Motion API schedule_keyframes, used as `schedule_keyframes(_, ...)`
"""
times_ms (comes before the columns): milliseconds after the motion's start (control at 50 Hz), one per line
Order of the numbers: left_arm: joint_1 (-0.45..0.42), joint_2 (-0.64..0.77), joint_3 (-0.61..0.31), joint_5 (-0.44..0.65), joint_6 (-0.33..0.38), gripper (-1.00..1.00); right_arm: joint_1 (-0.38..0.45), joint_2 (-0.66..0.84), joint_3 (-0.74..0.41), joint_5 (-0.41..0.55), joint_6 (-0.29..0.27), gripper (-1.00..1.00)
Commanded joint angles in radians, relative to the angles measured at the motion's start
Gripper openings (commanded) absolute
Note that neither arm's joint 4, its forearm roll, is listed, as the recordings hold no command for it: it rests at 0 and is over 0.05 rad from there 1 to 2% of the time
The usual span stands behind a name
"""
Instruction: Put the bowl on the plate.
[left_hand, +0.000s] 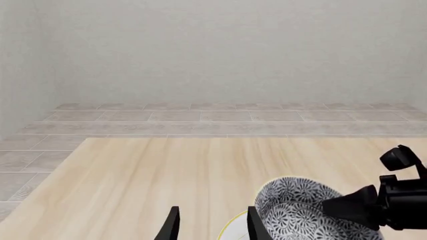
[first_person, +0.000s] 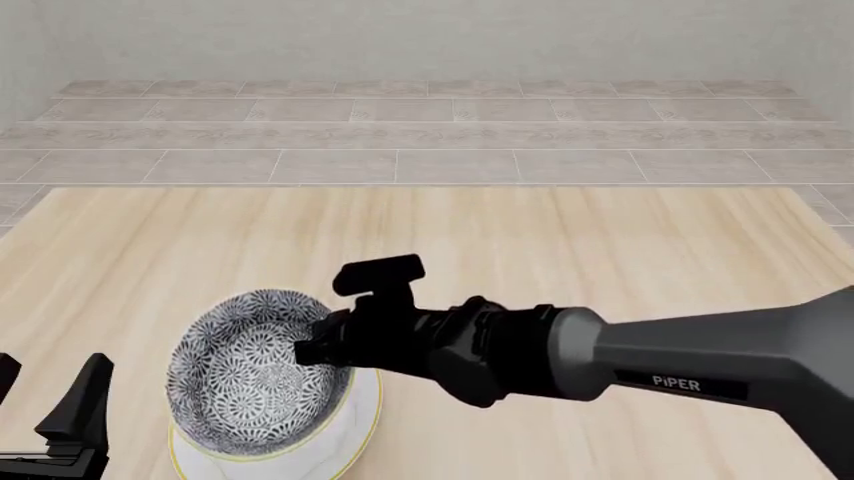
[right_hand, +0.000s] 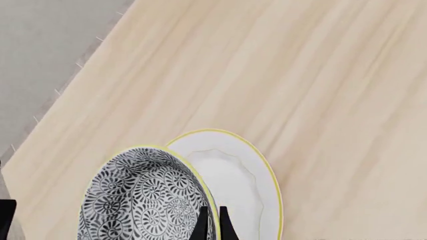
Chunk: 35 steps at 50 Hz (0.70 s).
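Right arm stretched nearly level across the surface from the plate's right. Right claw pinching the bowl by the rim wall nearest it, one finger inside, the other outside, pressed close on the wall. Bowl tilted, patterned inside turned up toward the front camera, raised over the plate and reaching past the plate's left edge; touching or just clear of the plate, cannot tell.

Left claw low to the left of the plate, near the surface's front edge, fingers spread apart with nothing between them, apart from the bowl.

Beyond the plate, toward the far edge, bare wood grain all the way. Right of the plate, room under and behind the right arm. Left of the plate, only a narrow gap before the left claw. Tiled floor past the far edge.
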Motion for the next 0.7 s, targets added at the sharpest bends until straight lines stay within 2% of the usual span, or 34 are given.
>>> schedule_keyframes(20,0.0,0.0,0.0,0.0,0.0,1.0,0.002,0.002,0.004,-0.014,0.011,-1.0)
schedule_keyframes(700,0.0,0.0,0.0,0.0,0.0,1.0,0.014,0.038,0.025,-0.05,0.035,-1.0)
